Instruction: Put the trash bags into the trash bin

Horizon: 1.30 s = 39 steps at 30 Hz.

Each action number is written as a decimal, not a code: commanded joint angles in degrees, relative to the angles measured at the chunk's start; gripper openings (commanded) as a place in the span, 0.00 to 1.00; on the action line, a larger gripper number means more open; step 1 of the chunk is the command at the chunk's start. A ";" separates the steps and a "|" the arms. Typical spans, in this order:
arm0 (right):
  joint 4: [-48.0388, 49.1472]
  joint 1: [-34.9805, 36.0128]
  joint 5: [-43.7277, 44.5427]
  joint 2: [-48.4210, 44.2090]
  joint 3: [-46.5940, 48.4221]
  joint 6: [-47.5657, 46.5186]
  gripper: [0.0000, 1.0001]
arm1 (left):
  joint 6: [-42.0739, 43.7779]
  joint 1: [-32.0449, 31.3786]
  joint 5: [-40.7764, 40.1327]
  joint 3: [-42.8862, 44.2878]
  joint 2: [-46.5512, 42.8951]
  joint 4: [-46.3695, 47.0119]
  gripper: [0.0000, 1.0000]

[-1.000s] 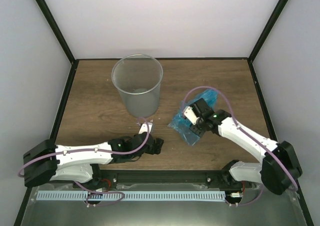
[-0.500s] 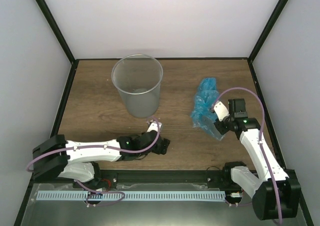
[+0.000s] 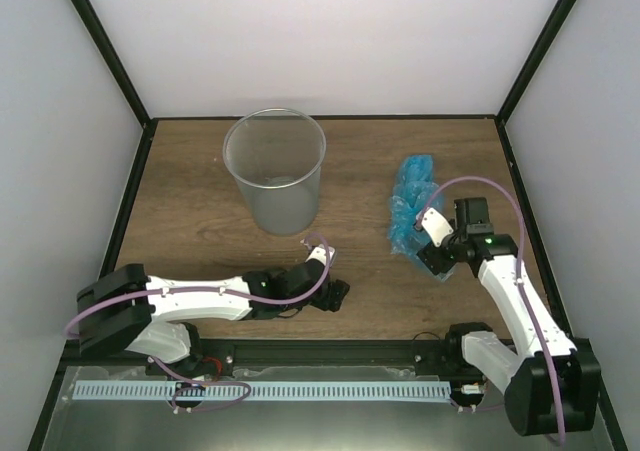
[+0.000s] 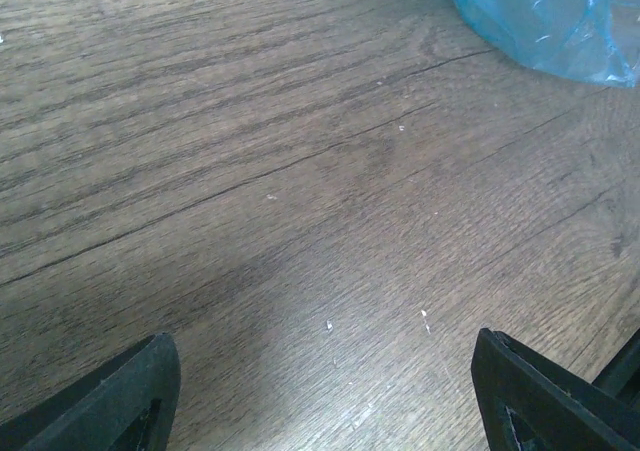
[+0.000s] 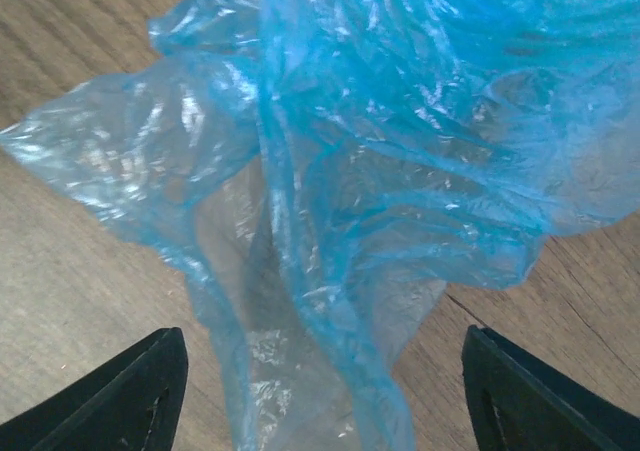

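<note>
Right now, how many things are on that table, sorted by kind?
Blue plastic bag: 1 crumpled heap; I cannot tell whether it is more than one bag
Grey bin: 1
Robot grippers: 2, the left gripper and the right gripper
Total: 4

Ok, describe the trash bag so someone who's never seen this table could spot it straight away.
On the brown wooden table, the grey translucent trash bin stands at the back left. The trash bag lies crumpled on the right side, outside the bin. It is the only blue thing there: thin, glossy, see-through film.
</note>
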 commanded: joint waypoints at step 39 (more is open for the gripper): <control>5.73 0.06 -19.73 0.42 7.35 7.71 0.01 | -30.44 6.59 6.75 6.59 17.13 27.95 0.96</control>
